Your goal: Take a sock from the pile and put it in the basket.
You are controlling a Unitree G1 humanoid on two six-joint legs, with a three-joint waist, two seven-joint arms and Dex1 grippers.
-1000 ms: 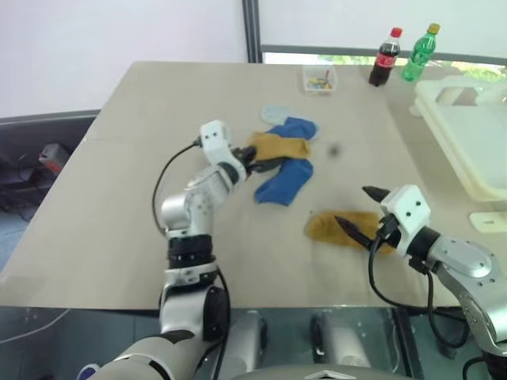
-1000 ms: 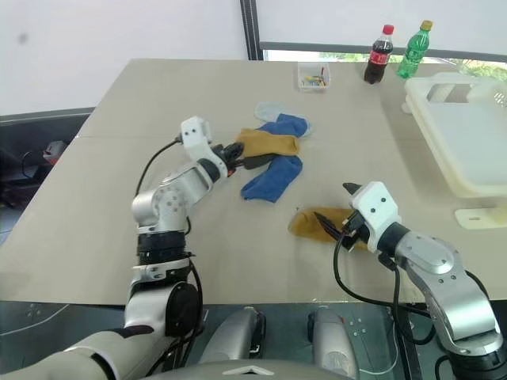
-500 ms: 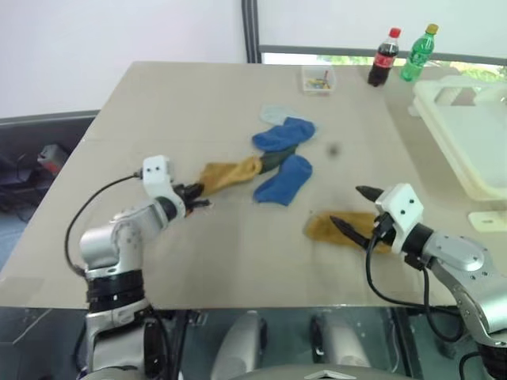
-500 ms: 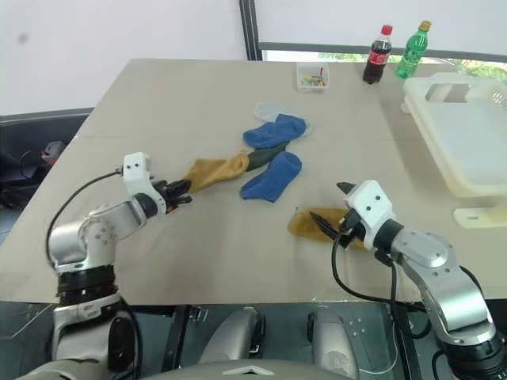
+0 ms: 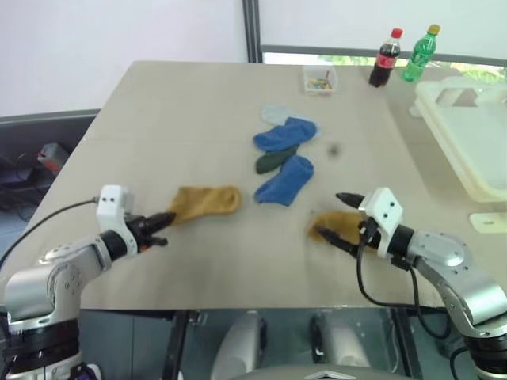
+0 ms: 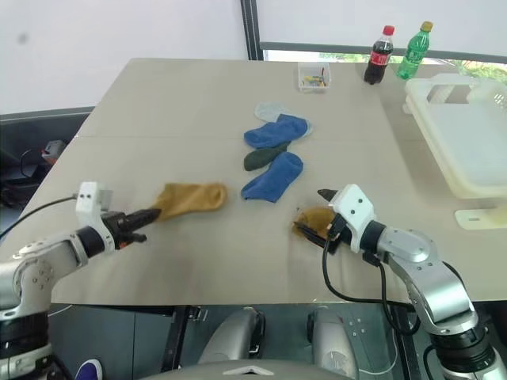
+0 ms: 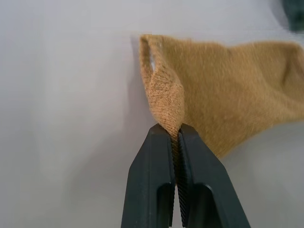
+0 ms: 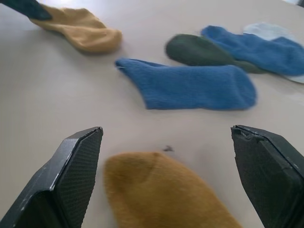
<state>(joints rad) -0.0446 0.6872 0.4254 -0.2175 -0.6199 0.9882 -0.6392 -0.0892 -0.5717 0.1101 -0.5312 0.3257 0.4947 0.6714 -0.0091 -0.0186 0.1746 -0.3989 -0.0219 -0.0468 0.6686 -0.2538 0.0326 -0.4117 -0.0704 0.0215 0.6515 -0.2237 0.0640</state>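
The pile lies mid-table: a blue sock [image 5: 285,134], a dark green one [image 5: 273,161], another blue one [image 5: 283,180] and a pale one [image 5: 273,113]. Apart from it, toward the front left, a mustard sock [image 5: 202,203] rests on the table. My left gripper [image 5: 161,221] is shut on its cuff edge, seen close in the left wrist view [image 7: 174,130]. A second mustard sock [image 5: 337,226] lies at front right. My right gripper [image 5: 333,215] stands open around its near end, fingers [image 8: 78,161] spread wide. The cream basket [image 5: 440,138] stands at the far right.
A small clear box [image 5: 319,78], a cola bottle [image 5: 385,57] and a green bottle [image 5: 419,52] stand at the table's far edge. A small white piece [image 5: 489,222] lies by the right edge. The table's front edge runs just below both grippers.
My left gripper has dragged the mustard sock out of the pile, leftward and toward the front edge. The right gripper has shifted a little left over the other mustard sock.
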